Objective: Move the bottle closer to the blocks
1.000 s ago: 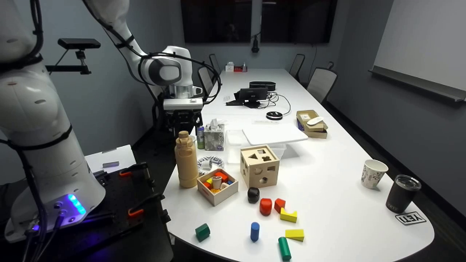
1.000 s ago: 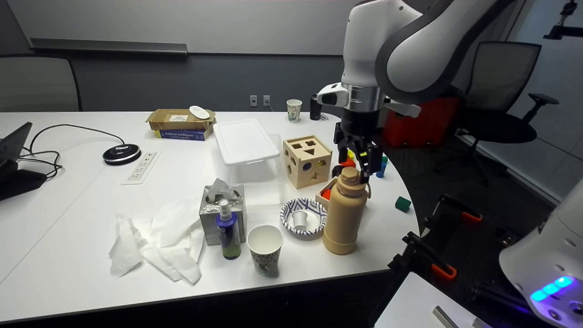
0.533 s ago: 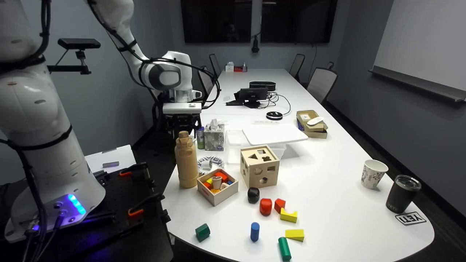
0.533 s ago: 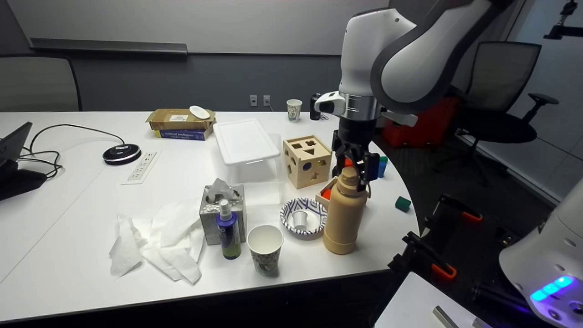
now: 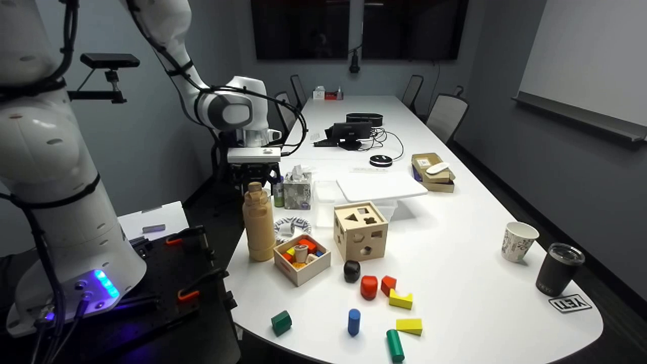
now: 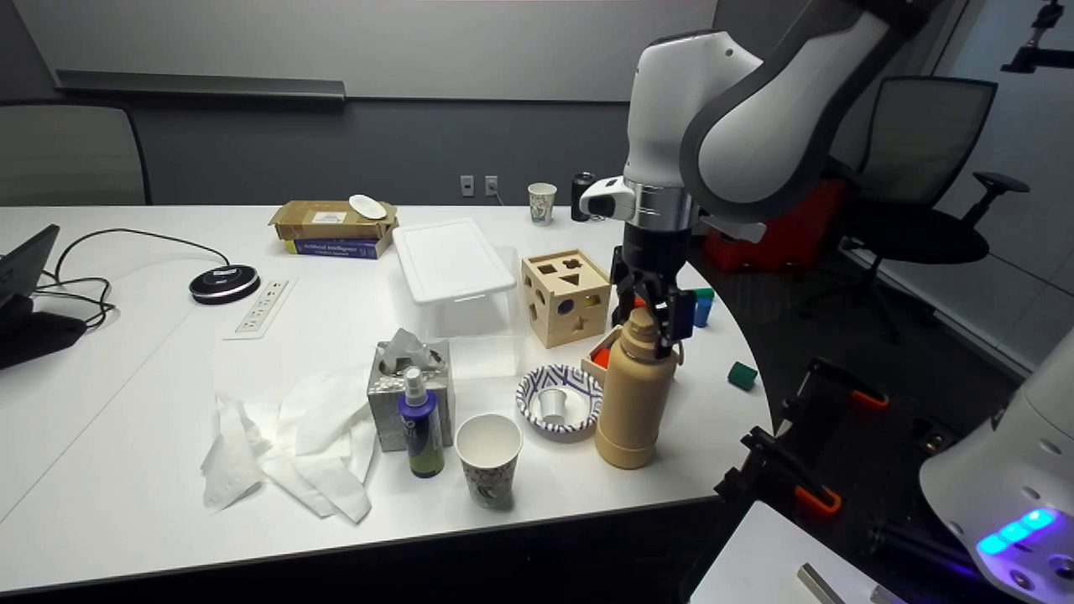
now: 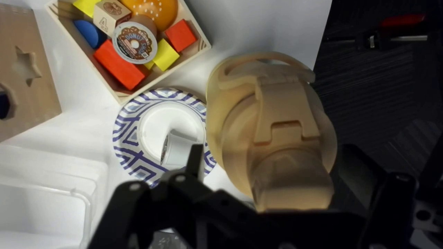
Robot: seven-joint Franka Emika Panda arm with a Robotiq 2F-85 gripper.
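Note:
The tan-brown bottle (image 5: 260, 227) stands upright near the table edge; it also shows in an exterior view (image 6: 635, 403) and, from above, in the wrist view (image 7: 238, 97). My gripper (image 6: 646, 329) points down at the bottle's top. In the wrist view the gripper (image 7: 273, 155) is open, with one finger on each side of the cap and gaps visible. Loose blocks lie on the table: a green block (image 5: 281, 322), a blue cylinder (image 5: 354, 322), a red block (image 5: 369, 287), a yellow block (image 5: 400, 300) and a green cylinder (image 5: 395, 346).
A wooden tray of toys (image 5: 303, 273) and a patterned bowl (image 6: 558, 377) stand close beside the bottle. The wooden shape cube (image 5: 360, 232) is beyond the tray. A paper cup (image 6: 489, 457), spray bottle (image 6: 421, 424) and tissue box (image 6: 386, 411) stand nearby.
The arm has come down, and the gripper is lower around the bottle's cap. The bottle and blocks have not moved.

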